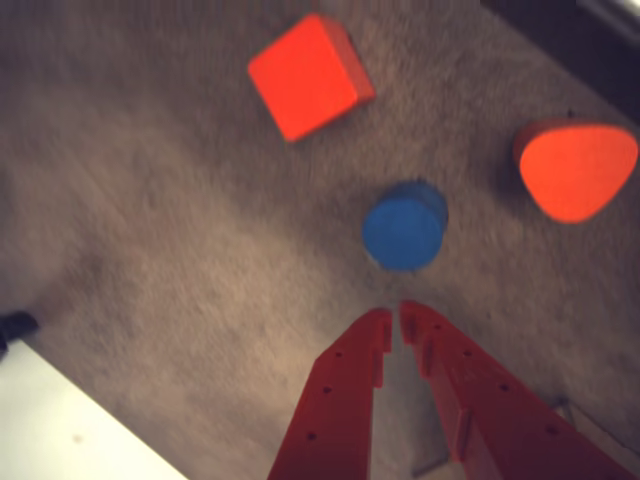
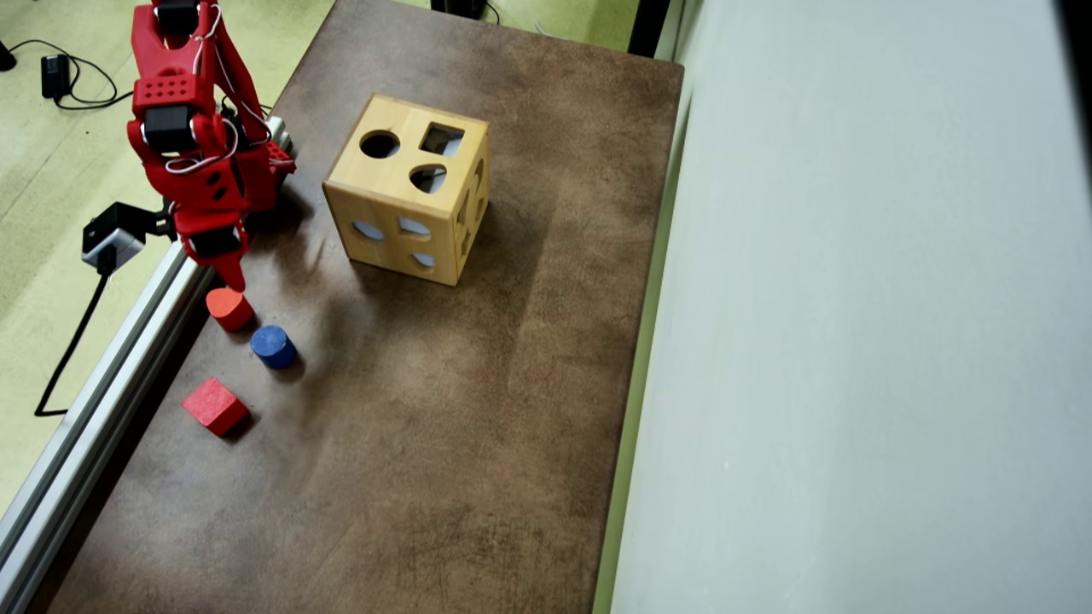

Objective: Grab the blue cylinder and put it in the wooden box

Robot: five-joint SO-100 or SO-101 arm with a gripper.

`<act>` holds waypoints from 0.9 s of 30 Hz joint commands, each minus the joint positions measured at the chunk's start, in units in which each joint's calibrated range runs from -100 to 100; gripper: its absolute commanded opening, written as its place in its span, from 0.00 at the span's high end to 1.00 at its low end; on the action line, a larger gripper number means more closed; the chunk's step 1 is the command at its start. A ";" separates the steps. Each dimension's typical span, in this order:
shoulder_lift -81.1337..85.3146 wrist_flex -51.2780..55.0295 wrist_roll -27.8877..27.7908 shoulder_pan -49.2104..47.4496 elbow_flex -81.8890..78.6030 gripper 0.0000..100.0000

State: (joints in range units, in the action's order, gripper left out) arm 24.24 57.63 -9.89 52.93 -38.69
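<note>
Red gripper [image 1: 397,312] fingers fill the bottom of the wrist view, their tips nearly touching with only a thin slit between them, holding nothing. Just beyond the tips the blue cylinder [image 1: 404,231] stands upright on the brown table [image 2: 478,409], between the red cube [image 1: 308,75] and the red rounded block [image 1: 578,169]. From overhead, the gripper [image 2: 234,278] hangs right beside the rounded block [image 2: 229,308], with the cylinder [image 2: 272,345] a little further along the table's left edge. The wooden box [image 2: 408,189] sits well apart from it, round hole facing up. By my reading the task has barely begun: opening, grasping, carrying and dropping all remain. No brand, label or writing is readable anywhere.
</note>
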 commanded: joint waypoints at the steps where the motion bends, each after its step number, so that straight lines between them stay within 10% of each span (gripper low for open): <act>1: 0.09 -1.78 -2.74 -0.18 -0.49 0.97; 27: -14.77 -10.06 -8.99 -3.60 -0.93 0.84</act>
State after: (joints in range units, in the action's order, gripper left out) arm 9.24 49.39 -18.58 50.34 -40.05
